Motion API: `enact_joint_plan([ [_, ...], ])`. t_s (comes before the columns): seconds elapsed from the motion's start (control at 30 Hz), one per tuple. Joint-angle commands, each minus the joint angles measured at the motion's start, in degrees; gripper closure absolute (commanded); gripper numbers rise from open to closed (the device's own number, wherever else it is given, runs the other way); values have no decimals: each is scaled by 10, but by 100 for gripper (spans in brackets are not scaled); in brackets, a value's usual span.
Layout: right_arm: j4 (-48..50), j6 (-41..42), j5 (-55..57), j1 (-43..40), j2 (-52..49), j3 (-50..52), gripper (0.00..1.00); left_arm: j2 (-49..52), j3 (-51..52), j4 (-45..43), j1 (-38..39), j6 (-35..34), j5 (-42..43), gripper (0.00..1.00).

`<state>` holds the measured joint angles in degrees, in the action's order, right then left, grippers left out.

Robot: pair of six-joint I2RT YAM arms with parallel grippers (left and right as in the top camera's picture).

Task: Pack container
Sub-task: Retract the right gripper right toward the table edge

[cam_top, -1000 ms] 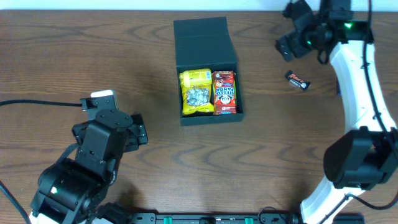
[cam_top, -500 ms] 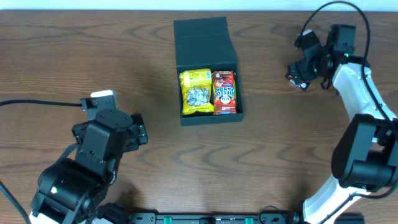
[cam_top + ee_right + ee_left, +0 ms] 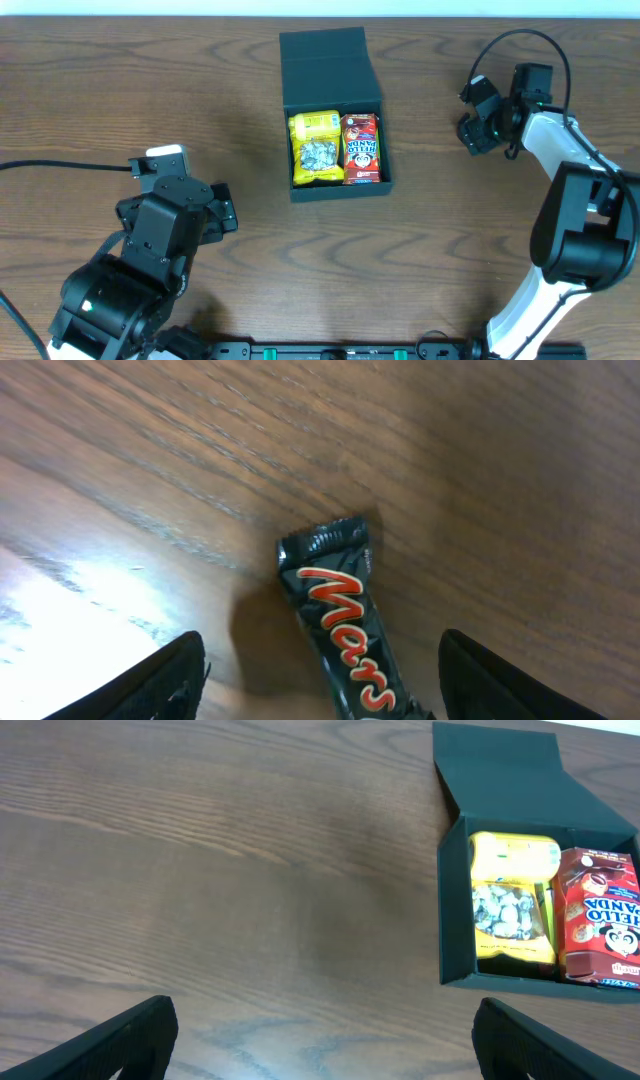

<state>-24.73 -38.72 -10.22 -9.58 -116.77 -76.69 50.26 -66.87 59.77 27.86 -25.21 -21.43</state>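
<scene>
Well, the right gripper point(image 3: 322, 660) straddles a Mars bar point(image 3: 340, 625) at the right, jaws apart, seemingly not touching it. The left gripper point(image 3: 325, 1025) gapes wide, near left; the open container point(image 3: 322, 62) sits centre-far.

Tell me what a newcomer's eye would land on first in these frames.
The open dark container at table centre, holding a yellow snack pack and a red Hello Panda pack side by side. To its right, the right gripper hangs open astride a black Mars bar on the wood.
</scene>
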Motion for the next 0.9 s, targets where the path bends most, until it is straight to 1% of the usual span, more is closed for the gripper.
enact_joint_plan([
  [0.0, 7, -8, -1, -10, -14, 4, 27, 0, -5, 0, -2, 8, -10, 5],
  [0.1, 14, -8, -1, -12, -20, 4, 27, 0, -5, 0, -2, 8, -10, 5],
  [0.23, 16, -7, -5, -13, -31, 4, 33, 0, -5, 0, -2, 8, -10, 5],
  [0.33, 16, -2, -7, -13, -41, 4, 42, 0, -5, 0, -2, 8, -10, 5],
  [0.43, 16, 17, -8, -13, -45, 4, 56, 0, -5, 0, -2, 8, -10, 5],
  [0.47, 16, 23, -8, -13, -45, 4, 59, 0, -5, 0, -2, 8, -10, 5],
  [0.53, 16, 32, -9, -13, -45, 4, 61, 0, -5, 0, -2, 8, -10, 5],
  [0.7, 16, 54, -32, -12, -45, 3, 75, 0, -5, 0, -2, 8, -10, 5],
  [0.87, 18, 96, -62, -8, -45, -2, 82, 0, -5, 0, -2, 8, -10, 5],
])
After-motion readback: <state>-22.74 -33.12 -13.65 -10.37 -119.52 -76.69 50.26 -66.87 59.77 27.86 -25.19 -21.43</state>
